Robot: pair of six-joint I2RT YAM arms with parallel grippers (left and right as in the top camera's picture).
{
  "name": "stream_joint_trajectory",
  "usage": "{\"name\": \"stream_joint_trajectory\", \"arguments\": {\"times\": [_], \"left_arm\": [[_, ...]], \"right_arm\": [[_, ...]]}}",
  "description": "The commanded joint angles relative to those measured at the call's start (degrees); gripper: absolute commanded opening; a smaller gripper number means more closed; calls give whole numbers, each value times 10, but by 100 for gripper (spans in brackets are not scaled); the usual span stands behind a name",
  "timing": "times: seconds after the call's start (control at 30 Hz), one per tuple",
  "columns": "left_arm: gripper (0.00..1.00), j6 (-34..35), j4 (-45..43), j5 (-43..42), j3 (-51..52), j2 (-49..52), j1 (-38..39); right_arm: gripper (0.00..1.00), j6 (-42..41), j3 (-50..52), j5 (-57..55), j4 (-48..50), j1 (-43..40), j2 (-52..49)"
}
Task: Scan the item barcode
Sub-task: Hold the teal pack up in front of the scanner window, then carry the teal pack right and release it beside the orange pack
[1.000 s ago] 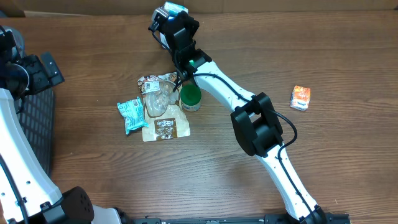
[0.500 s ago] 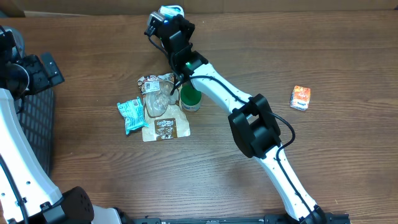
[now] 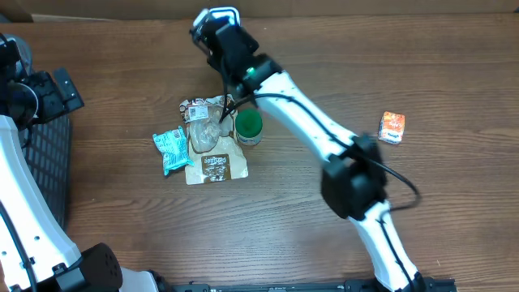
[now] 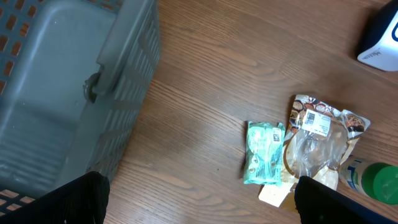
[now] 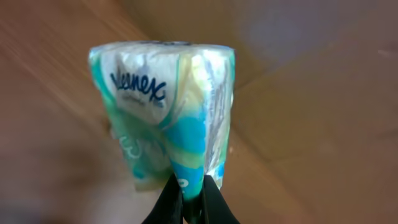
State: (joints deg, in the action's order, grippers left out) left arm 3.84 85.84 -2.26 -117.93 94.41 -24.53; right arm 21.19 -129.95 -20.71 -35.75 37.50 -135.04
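**A:** Where's the item?

**B:** It's the Kleenex tissue pack [image 5: 165, 106]. The right claw [image 5: 189, 193] has it at the far edge of the desk [image 3: 454, 203], close to the cardboard wall, with the tips closed on the pack's bottom edge.

**A:** Is that a good hold?

**B:** I'd say it's a thin one. The tips seem to pinch only the soft wrapper, and the rest of the pack stands clear above them. A quick wrist turn could make the pack flop over or slide out.

**A:** Is the barcode showing?

**B:** Not on the faces the wrist camera sees, only the brand name and the teal print. The scanner stands at the far edge, by the right claw. If the code sits on a hidden side, the pack needs turning, and that's when a slip is most likely.

**A:** And the left claw [image 4: 199, 186]?

**B:** It's wide open and holding nothing, over at the left by the grey basket [image 4: 62, 93].

**A:** Any other risks?

**B:** The right arm reaches across beside the pile, close to the green-capped bottle [image 3: 248, 126] and the teal packet [image 3: 171, 150]. A low sweep back could knock the bottle over.
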Motion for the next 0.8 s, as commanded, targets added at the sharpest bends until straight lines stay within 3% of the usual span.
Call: {"name": "stream_joint_trajectory", "arguments": {"times": [0.0, 0.23, 0.37, 0.53, 0.77], "left_arm": [[100, -13, 0, 3, -10, 1, -2], [100, -13, 0, 3, -10, 1, -2], [99, -13, 0, 3, -10, 1, -2], [99, -13, 0, 3, -10, 1, -2], [100, -13, 0, 3, -10, 1, -2]], "right_arm": [[4, -212, -6, 96, -75, -19, 113], [4, -401, -6, 103, -383, -87, 201], [4, -454, 5, 103, -519, -143, 199], [4, -467, 94, 104, -523, -216, 198], [4, -463, 247, 125, -419, -292, 198]]}}
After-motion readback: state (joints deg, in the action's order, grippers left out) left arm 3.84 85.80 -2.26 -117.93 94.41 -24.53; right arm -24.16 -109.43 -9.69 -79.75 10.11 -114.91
